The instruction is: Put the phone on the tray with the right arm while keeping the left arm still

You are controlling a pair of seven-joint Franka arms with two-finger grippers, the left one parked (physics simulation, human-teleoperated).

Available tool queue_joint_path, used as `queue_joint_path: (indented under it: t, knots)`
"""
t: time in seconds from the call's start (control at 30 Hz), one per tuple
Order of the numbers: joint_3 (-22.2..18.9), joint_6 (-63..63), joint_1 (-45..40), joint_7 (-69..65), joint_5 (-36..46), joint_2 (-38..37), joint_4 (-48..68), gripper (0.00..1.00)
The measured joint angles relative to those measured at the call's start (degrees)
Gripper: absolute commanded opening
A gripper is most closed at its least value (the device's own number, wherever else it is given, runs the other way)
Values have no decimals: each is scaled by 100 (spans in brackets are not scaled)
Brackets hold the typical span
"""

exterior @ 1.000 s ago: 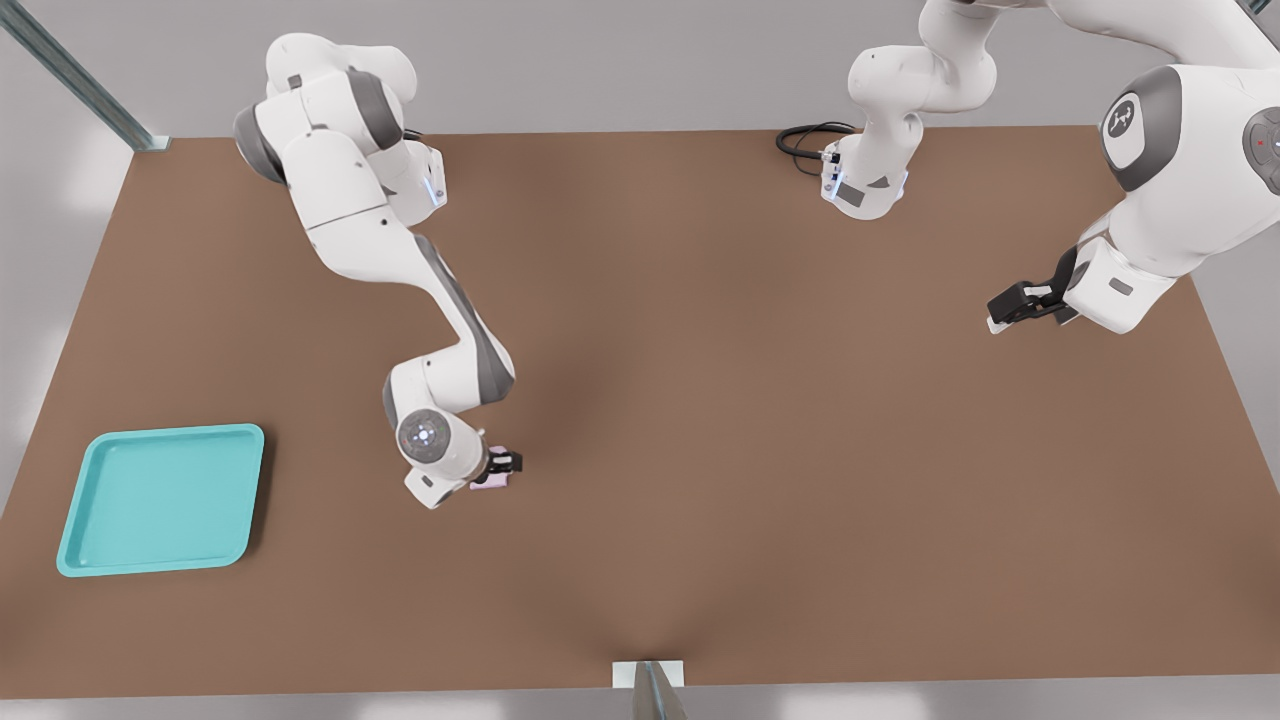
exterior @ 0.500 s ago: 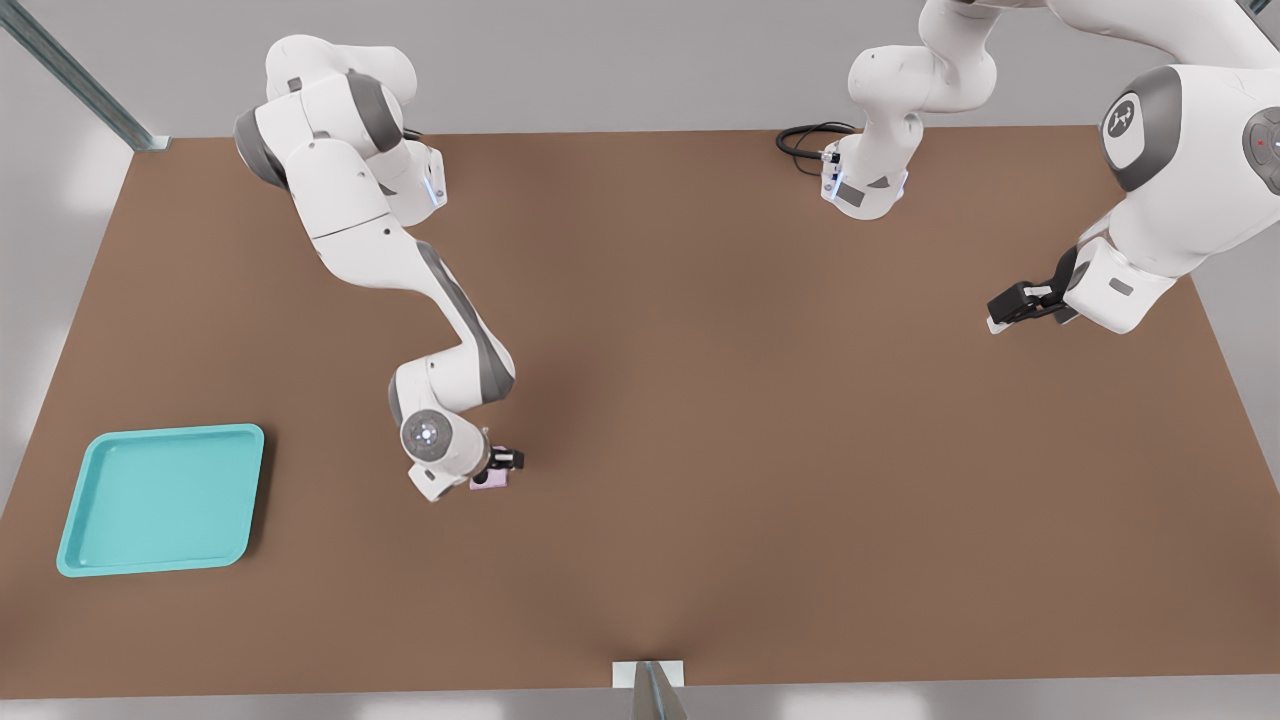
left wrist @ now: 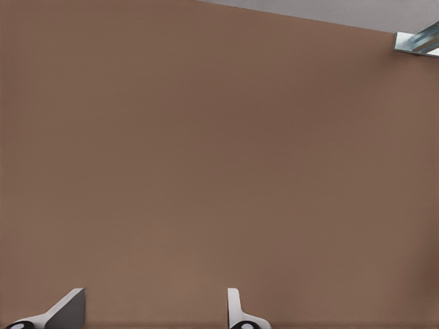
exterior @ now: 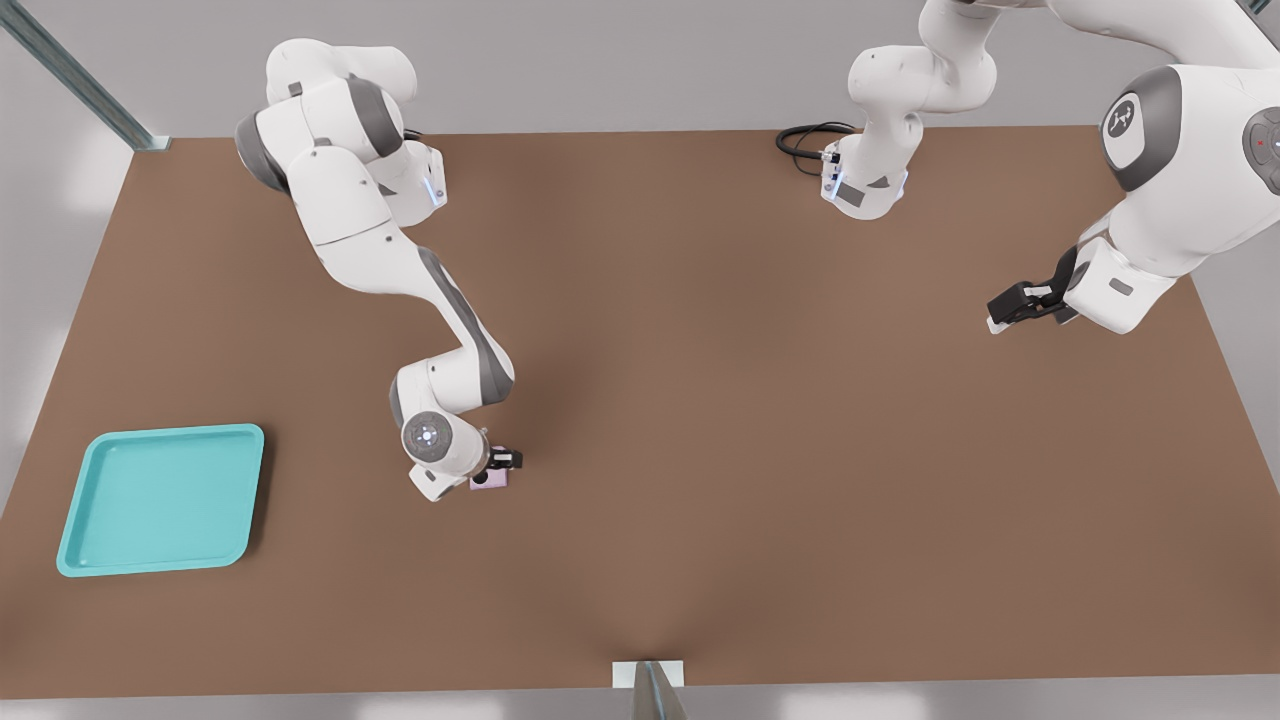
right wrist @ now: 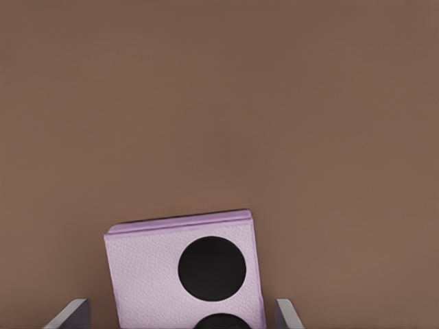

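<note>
The phone, a small pale lilac slab with black round lenses, lies flat on the brown table near the middle. My right arm's gripper hangs directly over it, low to the table. In the right wrist view the phone sits between the two grey fingertips, which stand apart on either side of it with small gaps, so the gripper is open. The turquoise tray rests empty far toward the front view's left, near the table's front edge.
The parked left arm's gripper hovers over the table at the front view's right. A black cable coils at the far edge by that arm's base. Brown tabletop stretches between the phone and the tray.
The right arm's wrist has sunk slightly over the phone and its upper links have shifted a little. The phone and the tray have not moved.
</note>
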Motion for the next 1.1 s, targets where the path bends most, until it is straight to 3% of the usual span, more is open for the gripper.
queue_joint_path:
  t: [0.27,0.33,0.4,0.77,0.97,1.1]
  knots:
    - [0,153,5,-99,-3,132,-2,100]
    - [0,179,20,-119,-1,131,-2,89]
    - [-1,197,27,-141,9,123,-1,85]
    - [-16,210,-34,-213,4,-111,4,82]
    - [-26,74,-877,-289,-286,-589,-17,82]
    - [-19,29,-1896,-610,-475,-623,-29,82]
